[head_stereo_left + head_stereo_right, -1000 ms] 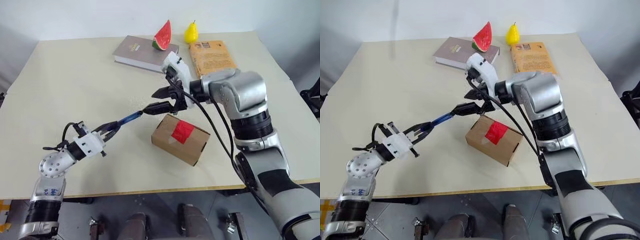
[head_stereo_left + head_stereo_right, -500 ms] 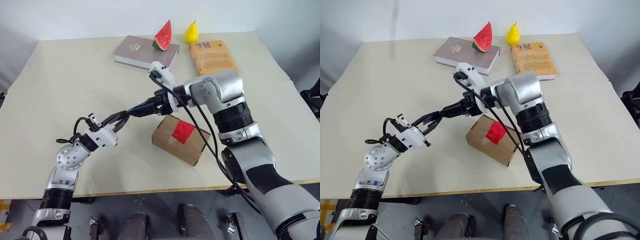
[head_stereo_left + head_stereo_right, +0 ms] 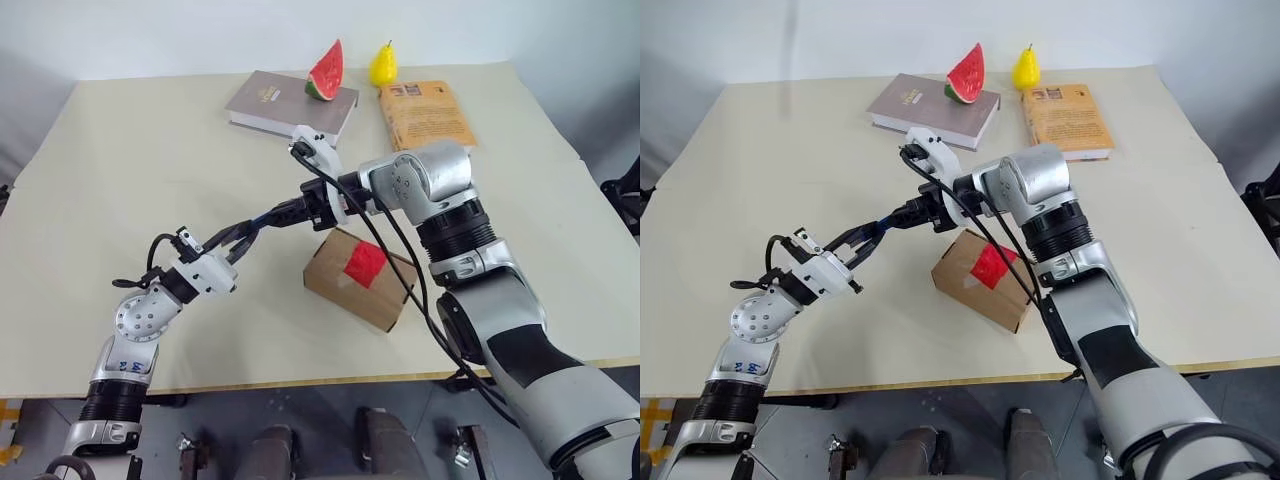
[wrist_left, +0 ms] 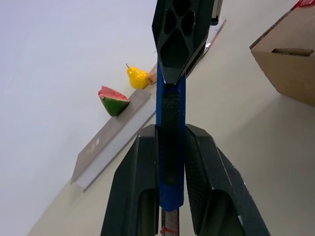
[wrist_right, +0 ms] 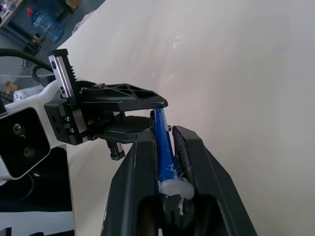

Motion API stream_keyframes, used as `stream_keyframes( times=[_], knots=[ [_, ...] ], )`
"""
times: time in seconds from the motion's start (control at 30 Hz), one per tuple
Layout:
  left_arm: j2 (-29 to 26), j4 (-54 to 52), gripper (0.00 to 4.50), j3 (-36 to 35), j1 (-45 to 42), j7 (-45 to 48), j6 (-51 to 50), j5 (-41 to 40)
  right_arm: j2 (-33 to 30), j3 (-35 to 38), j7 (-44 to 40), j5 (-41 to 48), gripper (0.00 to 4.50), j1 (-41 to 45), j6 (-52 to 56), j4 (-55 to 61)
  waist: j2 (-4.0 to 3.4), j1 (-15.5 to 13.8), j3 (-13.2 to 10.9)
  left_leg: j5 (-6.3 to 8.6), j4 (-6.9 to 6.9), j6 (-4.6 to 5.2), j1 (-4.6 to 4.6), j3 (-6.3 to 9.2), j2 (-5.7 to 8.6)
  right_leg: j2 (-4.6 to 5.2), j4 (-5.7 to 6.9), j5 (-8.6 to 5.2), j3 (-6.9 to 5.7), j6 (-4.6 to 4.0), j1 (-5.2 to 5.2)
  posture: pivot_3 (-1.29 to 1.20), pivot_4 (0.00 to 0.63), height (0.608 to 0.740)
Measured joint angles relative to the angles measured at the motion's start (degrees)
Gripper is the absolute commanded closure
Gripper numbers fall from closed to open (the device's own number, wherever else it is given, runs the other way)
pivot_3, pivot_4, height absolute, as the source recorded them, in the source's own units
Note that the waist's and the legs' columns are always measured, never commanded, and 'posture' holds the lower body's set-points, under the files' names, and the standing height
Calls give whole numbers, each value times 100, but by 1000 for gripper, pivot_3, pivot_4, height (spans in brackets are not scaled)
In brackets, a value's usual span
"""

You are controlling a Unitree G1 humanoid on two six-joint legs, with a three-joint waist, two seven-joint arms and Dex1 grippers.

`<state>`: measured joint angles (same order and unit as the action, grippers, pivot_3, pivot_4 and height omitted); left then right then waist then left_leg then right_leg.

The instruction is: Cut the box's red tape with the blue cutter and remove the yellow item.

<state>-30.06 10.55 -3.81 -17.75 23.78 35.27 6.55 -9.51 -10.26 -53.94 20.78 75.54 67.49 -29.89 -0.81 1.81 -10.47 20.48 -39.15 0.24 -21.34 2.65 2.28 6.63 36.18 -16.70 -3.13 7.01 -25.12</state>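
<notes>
The table (image 3: 120, 150) carries two books, a watermelon slice and a pear at its far edge. The box (image 3: 362, 278) sits near the middle of the table, flaps shut, with the red tape (image 3: 366, 263) intact across the seam. The yellow item cannot be seen; it is presumably inside.

The blue cutter (image 3: 262, 220) is held in the air beside the box, above the tabletop. The left gripper (image 3: 237, 238) pinches one end. The right gripper (image 3: 288, 212) is pressed onto the other end, as the right wrist view confirms.

Judged status: handover in progress. Remaining steps: release by the left, cut the tape, open the flaps, remove the item.
</notes>
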Motion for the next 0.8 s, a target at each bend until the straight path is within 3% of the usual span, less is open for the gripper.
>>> stream_keyframes(
  times=[0.23, 0.4, 0.67, 0.8],
  knots=[
    [-58, -332, 1641, -229, 82, 213, -1107, -709, -246, 215, 172, 133, 4336, -29, 51, 536, 2, -1, 1, 0, -2, 1, -2, 3, 1, 1, 4, 0, 6, 0, -3, 0, 150, 740],
    [-745, -1018, 113, -695, 647, 880, -2593, -1701, -637, 589, 441, 160, 4336, -50, 54, 712, 2, 37, 1, 0, 4, 0, -4, 1, -6, 5, 5, 0, 27, -1, -10, 0, 150, 740],
    [-1663, -2852, 0, -1215, 2150, 2098, -5079, -3602, -1179, 1110, 639, 518, 4336, -436, 333, 1551, 3, 27, 1, 1, 4, -1, -14, 4, -15, 13, -11, -1, 52, -2, -9, 0, 150, 740],
    [-1840, -3506, 0, -1279, 2189, 2244, -6006, -4256, -1472, 1292, 670, 805, 4336, -710, 545, 2208, 2, -43, 1, 0, 0, 1, -16, 7, -12, 10, -17, -1, 51, -3, -1, 0, 150, 740]
  ],
)
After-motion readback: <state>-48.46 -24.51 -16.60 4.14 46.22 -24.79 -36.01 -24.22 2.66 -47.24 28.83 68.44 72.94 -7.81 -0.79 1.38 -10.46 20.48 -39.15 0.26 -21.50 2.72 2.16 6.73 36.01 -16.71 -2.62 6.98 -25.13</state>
